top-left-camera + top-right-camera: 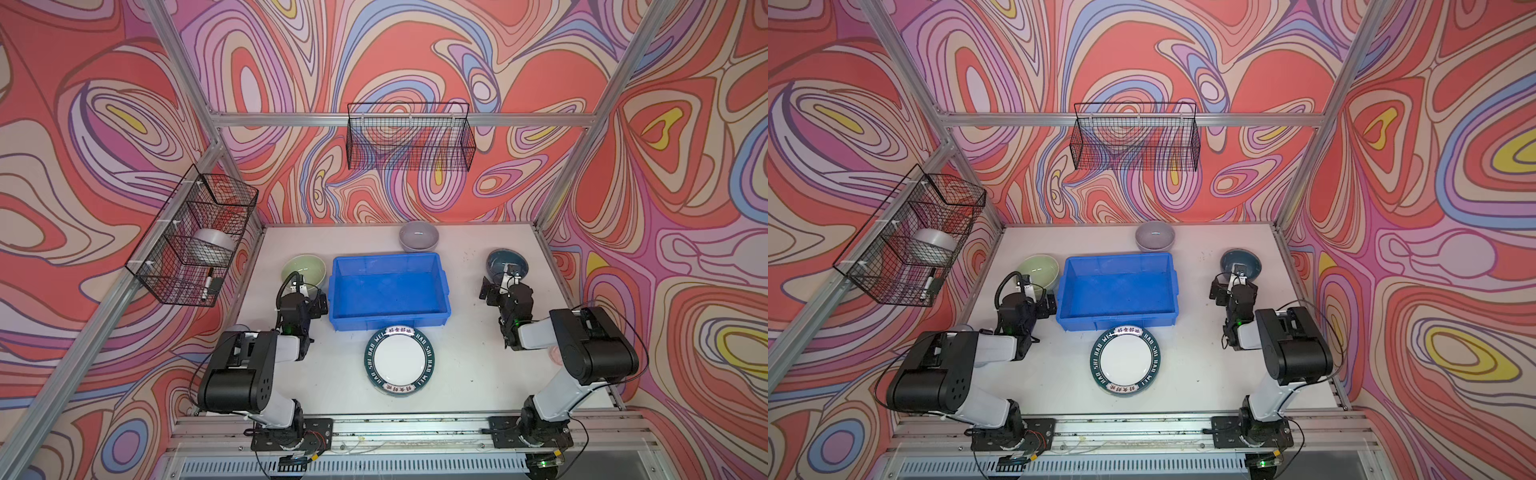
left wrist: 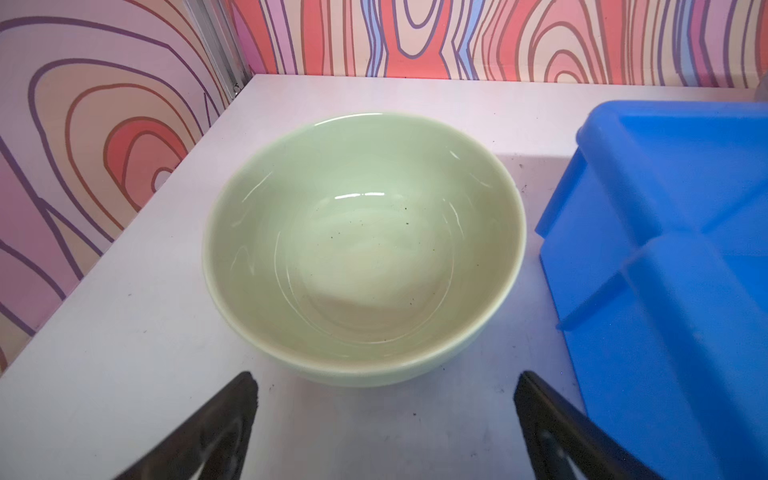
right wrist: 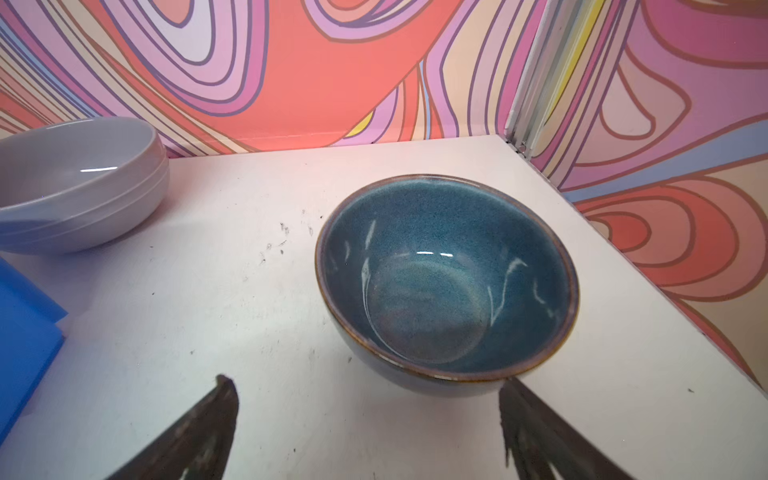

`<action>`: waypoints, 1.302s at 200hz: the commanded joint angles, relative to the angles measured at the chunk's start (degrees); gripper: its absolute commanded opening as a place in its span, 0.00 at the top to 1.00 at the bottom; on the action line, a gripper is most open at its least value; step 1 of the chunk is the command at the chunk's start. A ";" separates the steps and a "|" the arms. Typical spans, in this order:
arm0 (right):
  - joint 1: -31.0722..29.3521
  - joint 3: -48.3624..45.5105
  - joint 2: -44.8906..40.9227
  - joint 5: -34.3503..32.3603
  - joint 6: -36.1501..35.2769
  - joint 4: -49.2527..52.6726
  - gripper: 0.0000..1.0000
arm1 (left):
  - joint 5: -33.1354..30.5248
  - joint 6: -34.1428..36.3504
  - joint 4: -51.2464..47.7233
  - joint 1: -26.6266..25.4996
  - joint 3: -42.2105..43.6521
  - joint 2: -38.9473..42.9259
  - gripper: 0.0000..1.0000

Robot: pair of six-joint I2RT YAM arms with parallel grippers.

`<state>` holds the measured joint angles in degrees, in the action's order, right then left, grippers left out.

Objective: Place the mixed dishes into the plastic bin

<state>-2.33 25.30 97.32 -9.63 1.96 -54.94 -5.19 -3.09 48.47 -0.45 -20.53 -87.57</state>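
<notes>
The blue plastic bin (image 1: 386,258) (image 1: 1119,259) stands mid-table with nothing in it. A pale green bowl (image 1: 309,266) (image 2: 365,249) sits just left of it. My left gripper (image 1: 301,286) (image 2: 384,378) hovers open just short of that bowl, holding nothing. A teal bowl (image 1: 498,262) (image 3: 446,282) sits at the right. My right gripper (image 1: 509,277) (image 3: 368,380) is open before it, one fingertip (image 3: 515,399) close to the bowl's near wall. A lilac bowl (image 1: 419,236) (image 3: 75,183) stands behind the bin. A green-rimmed plate (image 1: 400,360) (image 1: 1126,360) lies in front of it.
A black wire basket (image 1: 195,241) on the left wall holds a white bowl (image 1: 214,245). Another wire basket (image 1: 409,137) hangs on the back wall. Aluminium frame posts stand at the table's back corners. The bin's corner (image 2: 665,249) is close beside my left gripper.
</notes>
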 commanded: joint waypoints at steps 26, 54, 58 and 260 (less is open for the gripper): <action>0.16 0.85 0.95 -0.60 -0.62 -1.64 0.02 | -0.51 1.17 2.86 -0.34 -0.73 -0.53 0.00; 0.14 0.82 0.99 -0.61 -0.56 -1.59 0.02 | 0.34 1.46 2.65 -0.34 -0.89 -0.63 0.00; 0.13 0.82 0.95 -0.65 -0.62 -1.60 0.01 | 0.76 1.67 2.44 -0.34 -0.99 -0.59 0.00; 0.13 7.25 -9.26 -2.89 0.87 19.71 0.02 | -14.34 -4.55 -19.24 -1.83 -5.55 15.02 0.00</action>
<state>-2.33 28.69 91.79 -10.85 1.54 -46.02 -11.75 -4.27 40.18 -1.23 -21.89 -78.06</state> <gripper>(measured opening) 0.985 0.999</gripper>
